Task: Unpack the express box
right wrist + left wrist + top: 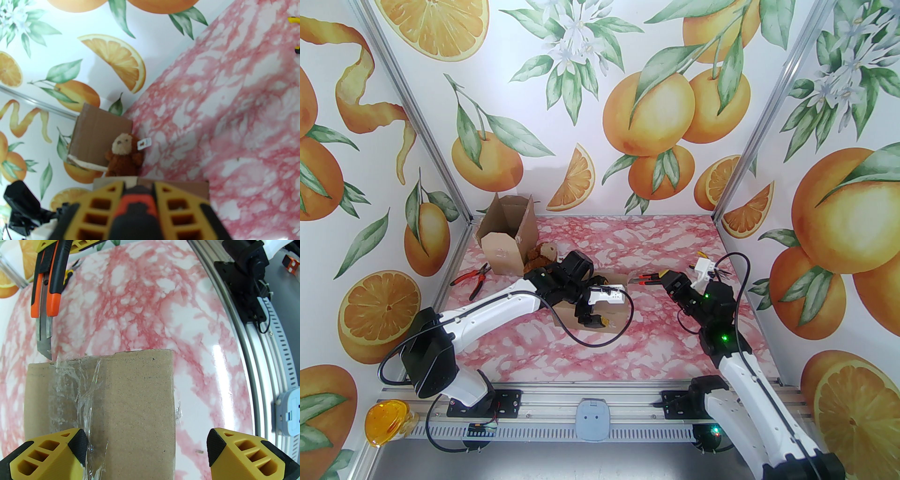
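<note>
Left wrist: express box (131, 404) lies beneath wide-apart left gripper (145, 446).

No writing can be read on anything on the bench (656, 253).
The white tag (143, 143) hanging from the plush toy (124, 157) carries a small brown mark, but it is too small and blurred to tell whether it is a logo or letters. The near side of the open carton (502, 255) bears a faint pale print that cannot be made out either.
</note>
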Controlling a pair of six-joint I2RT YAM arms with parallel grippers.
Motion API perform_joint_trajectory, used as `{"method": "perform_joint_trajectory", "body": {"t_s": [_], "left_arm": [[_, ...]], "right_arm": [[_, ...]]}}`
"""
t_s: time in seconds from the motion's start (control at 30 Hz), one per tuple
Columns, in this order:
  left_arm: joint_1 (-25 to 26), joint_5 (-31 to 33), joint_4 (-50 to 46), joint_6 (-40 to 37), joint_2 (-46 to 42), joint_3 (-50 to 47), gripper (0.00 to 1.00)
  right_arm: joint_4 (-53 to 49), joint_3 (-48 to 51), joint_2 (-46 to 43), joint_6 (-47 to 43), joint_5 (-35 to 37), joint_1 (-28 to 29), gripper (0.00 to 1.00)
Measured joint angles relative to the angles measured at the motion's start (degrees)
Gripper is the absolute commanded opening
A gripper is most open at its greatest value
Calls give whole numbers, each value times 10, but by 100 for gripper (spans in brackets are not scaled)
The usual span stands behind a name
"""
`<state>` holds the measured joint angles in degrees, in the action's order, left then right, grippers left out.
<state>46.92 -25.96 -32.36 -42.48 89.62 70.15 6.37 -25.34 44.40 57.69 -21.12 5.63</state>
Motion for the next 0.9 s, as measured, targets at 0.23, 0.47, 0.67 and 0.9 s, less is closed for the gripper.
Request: {"method": "perform_joint_trajectory", "body": {"t_s": [0.23,0.47,0.67,0.9], "left_arm": [[0,3,-1,-13,2,0,84],[0,4,0,-16,4,0,83],[0,4,0,-16,4,0,83],[0,4,0,-18,4,0,83]], "right_arm": [[23,9,2,20,-2,-3,0],[42,10,-5,32,-4,-5,0],[45,13,3,36,-7,-5,0],[45,14,2,36,-7,-5,0]]}}
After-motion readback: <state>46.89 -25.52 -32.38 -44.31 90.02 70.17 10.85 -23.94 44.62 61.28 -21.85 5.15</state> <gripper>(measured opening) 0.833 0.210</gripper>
